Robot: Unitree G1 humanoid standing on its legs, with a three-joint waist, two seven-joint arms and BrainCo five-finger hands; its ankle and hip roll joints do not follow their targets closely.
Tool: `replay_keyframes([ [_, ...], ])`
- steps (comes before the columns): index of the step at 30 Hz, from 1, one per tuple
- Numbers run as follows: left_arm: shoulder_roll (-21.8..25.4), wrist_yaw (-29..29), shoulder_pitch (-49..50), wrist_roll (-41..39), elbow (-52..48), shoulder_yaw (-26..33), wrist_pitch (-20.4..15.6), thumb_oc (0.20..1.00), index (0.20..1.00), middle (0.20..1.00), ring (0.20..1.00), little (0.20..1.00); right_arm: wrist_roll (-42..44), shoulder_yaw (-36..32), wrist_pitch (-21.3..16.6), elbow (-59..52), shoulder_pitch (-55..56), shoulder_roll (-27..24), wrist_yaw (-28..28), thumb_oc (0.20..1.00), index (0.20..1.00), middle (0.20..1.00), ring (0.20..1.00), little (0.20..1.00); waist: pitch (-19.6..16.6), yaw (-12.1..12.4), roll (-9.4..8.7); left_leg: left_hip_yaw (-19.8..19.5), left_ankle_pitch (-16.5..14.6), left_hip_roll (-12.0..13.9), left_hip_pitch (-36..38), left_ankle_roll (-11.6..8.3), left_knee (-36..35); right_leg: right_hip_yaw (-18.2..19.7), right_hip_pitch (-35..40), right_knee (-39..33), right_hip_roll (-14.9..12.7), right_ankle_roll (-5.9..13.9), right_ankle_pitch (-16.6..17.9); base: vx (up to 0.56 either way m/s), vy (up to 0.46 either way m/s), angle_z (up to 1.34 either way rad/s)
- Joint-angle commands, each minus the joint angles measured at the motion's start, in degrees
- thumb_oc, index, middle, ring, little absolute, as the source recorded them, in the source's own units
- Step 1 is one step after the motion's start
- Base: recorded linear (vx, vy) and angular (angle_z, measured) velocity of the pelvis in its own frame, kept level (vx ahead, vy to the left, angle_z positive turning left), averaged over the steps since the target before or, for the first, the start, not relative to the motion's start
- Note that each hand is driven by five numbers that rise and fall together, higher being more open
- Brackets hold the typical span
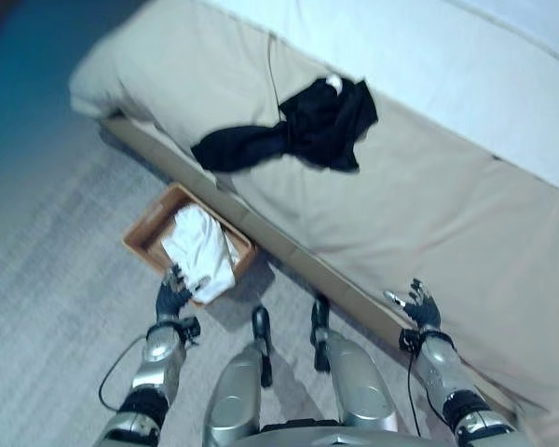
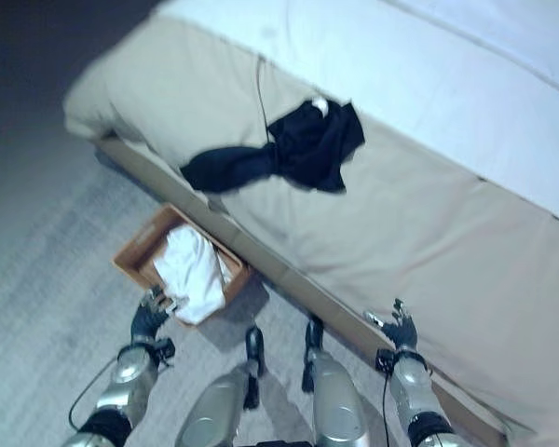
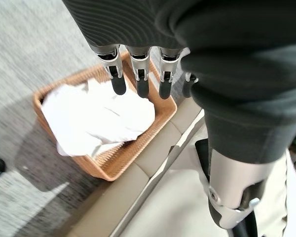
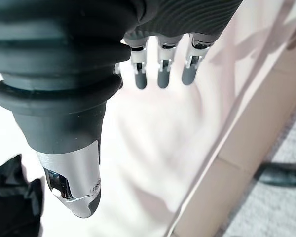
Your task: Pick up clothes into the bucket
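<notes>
Left hand [image 1: 172,296] open, empty, above white garment [image 1: 202,251] in basket [image 1: 147,230].

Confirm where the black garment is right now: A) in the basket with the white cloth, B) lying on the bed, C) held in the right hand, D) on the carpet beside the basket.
B. The black garment lies spread on the beige bed cover, apart from the basket, which holds only the white cloth; the right hand is open and empty.
</notes>
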Motion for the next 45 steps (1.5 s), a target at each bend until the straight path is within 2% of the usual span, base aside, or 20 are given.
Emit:
replay_keyframes([
  [1,1.2,-1.2,-1.0,3.8,1.3,-0.3,0.0,1.0,1.0,1.0,1.0,1.0,-2.8,-0.8,0.3,-1.0,0.7,-1.6,0.7,1.0,1.0,1.0,1.0,1.0,-2.0,0.2,-1.99,-0.4,-0.1,1.7,-1.9,-2.62,1.7,0.7,0.6,1.3,-3.8,5.24,-0.9,0.1,-0.042,0.02],
  [6,-1.7,-0.2,2.5,6.2,8.9,2.3,1.9,1.0,1.0,1.0,1.0,1.0,-5.5,-0.7,1.4,-1.5,2.6,-0.8,1.0,1.0,1.0,1.0,1.0,1.0,-6.6,0.9,-2.57,0.3,-1.5,2.1,3.4,-2.71,1.4,0.6,7.0,-1.1,-3.1,5.0,-1.6,0.11,-0.035,-0.02],
  [10,-2.7,-0.6,4.5,10.5,13.2,1.6,3.2,1.0,1.0,1.0,1.0,1.0,-4.4,-1.3,1.7,-2.5,2.9,-0.4,1.6,1.0,1.0,1.0,1.0,1.0,-9.1,1.0,-2.98,1.2,-2.4,2.3,6.5,-2.6,0.5,0.6,10.5,-3.0,-2.9,5.15,-1.7,0.11,-0.003,-0.02],
  [15,-3.4,-0.6,7.0,11.2,14.7,2.4,3.6,1.0,1.0,1.0,1.0,1.0,-5.4,-1.0,1.4,-6.1,2.9,-0.3,1.5,1.0,1.0,1.0,1.0,1.0,-10.5,1.3,-3.28,1.6,-3.2,2.1,8.3,-2.27,-0.1,0.5,12.3,-4.0,-3.0,5.45,-1.7,0.06,0.024,-0.03],
  [19,-3.2,-0.3,8.0,11.8,14.2,2.7,3.4,1.0,1.0,1.0,1.0,1.0,-11.4,0.6,1.3,-10.3,2.0,-2.5,0.7,1.0,1.0,1.0,1.0,1.0,-10.3,1.9,-3.42,1.5,-3.8,1.6,8.1,-1.71,0.4,0.8,12.3,-3.4,-3.5,5.73,-1.7,0.02,0.05,-0.02],
  [30,-0.6,1.5,6.5,11.8,8.2,0.8,1.8,1.0,1.0,1.0,1.0,1.0,-26.8,4.3,1.2,-21.6,-9.1,-11.1,-4.8,1.0,1.0,1.0,1.0,1.0,-6.0,5.2,-4.32,-0.9,-5.0,-1.2,1.0,-0.17,5.5,0.0,7.5,0.6,-6.0,6.72,-1.6,-0.04,0.075,0.02],
  [35,0.4,2.6,4.8,11.3,6.6,-1.6,1.3,1.0,1.0,1.0,1.0,1.0,-29.5,5.4,2.4,-19.2,-16.9,-13.3,-8.6,1.0,1.0,1.0,1.0,1.0,-3.7,7.2,-4.95,-2.7,-5.1,-2.4,-3.0,0.29,7.6,-0.8,4.6,2.2,-7.1,7.06,-1.4,-0.07,0.073,0.2],
  [38,2.2,3.2,3.0,12.2,4.8,-5.7,0.9,1.0,1.0,1.0,1.0,1.0,-31.1,6.7,3.9,-14.8,-26.9,-16.2,-13.8,1.0,1.0,1.0,1.0,1.0,-0.6,9.8,-4.98,-4.3,-5.3,-3.3,-6.9,0.76,10.2,-2.1,1.6,5.2,-8.7,7.13,-1.4,-0.1,0.114,0.2],
  [41,3.7,4.1,1.8,12.7,4.3,-7.9,0.7,1.0,1.0,1.0,1.0,1.0,-32.3,8.7,5.2,-11.6,-36.8,-20.6,-16.9,1.0,1.0,1.0,1.0,1.0,2.6,11.2,-4.58,-4.8,-6.0,-3.4,-10.5,1.08,13.3,-2.1,-2.2,9.9,-9.9,7.06,-1.8,-0.11,0.095,0.32],
  [45,4.8,5.5,0.5,11.6,4.9,-9.3,0.6,1.0,1.0,1.0,1.0,1.0,-31.6,13.1,7.0,-5.1,-50.6,-26.5,-19.4,1.0,1.0,1.0,1.0,1.0,6.3,13.1,-4.77,-5.4,-6.0,-3.4,-16.2,1.01,16.9,-1.8,-7.1,12.2,-10.5,6.35,-2.0,-0.1,0.03,0.12],
])
